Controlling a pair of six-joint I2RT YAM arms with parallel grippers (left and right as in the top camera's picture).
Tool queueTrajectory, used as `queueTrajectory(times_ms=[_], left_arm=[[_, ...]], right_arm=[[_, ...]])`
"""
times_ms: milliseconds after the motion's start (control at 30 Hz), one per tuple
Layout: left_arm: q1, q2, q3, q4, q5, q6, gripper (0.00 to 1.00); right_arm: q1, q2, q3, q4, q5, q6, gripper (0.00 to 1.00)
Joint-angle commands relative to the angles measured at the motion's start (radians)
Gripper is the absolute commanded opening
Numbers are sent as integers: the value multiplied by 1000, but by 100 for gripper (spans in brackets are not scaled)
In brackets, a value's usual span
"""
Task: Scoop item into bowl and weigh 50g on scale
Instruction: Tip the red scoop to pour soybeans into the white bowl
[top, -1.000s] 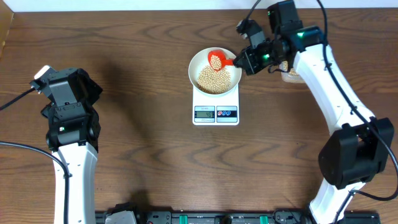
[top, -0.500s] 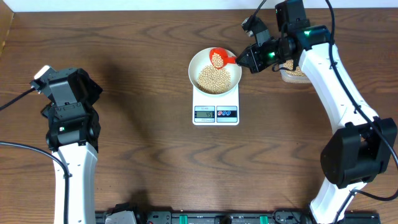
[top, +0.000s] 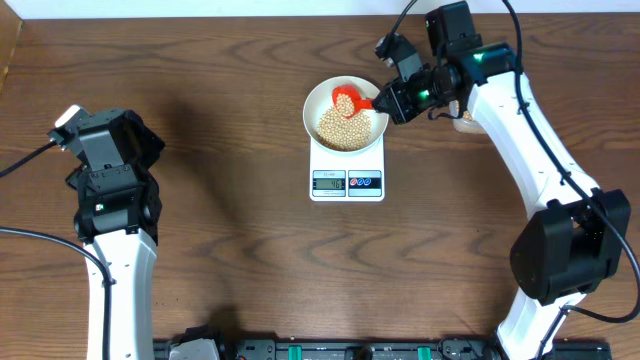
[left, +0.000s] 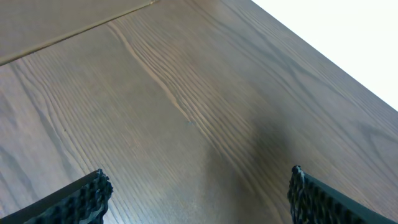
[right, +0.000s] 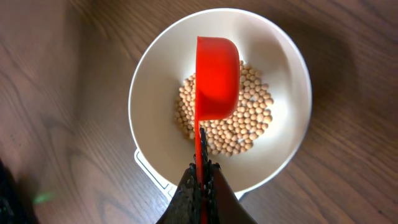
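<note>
The white bowl (top: 316, 100) sits on the white scale (top: 347, 182) and holds a heap of tan beans (top: 344, 128). It also shows in the right wrist view (right: 155, 74), with the beans (right: 239, 127) in its bottom. My right gripper (top: 388, 99) (right: 200, 177) is shut on the handle of a red scoop (top: 346, 99) (right: 217, 74), held over the bowl with beans still in it. My left gripper (left: 196, 193) is open and empty over bare wood at the far left.
A clear tub with more beans (top: 466, 120) stands right of the bowl, mostly hidden behind my right arm. The left arm (top: 110, 170) rests at the table's left side. The table's back edge runs just behind the bowl.
The scoop held beans a moment ago; it is still over the bowl and still shows some. The right gripper shifted slightly left. The left arm has not moved.
</note>
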Motion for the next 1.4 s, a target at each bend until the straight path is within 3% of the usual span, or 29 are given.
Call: queueTrajectory(times_ms=[0,1367], left_arm=[[4,6,0,-2,-14,-1,93],[4,6,0,-2,-14,-1,93]], right_arm=[[-4,-34,18,-1,3,-17,1],[50,-40,18,-1,176,-145,1]])
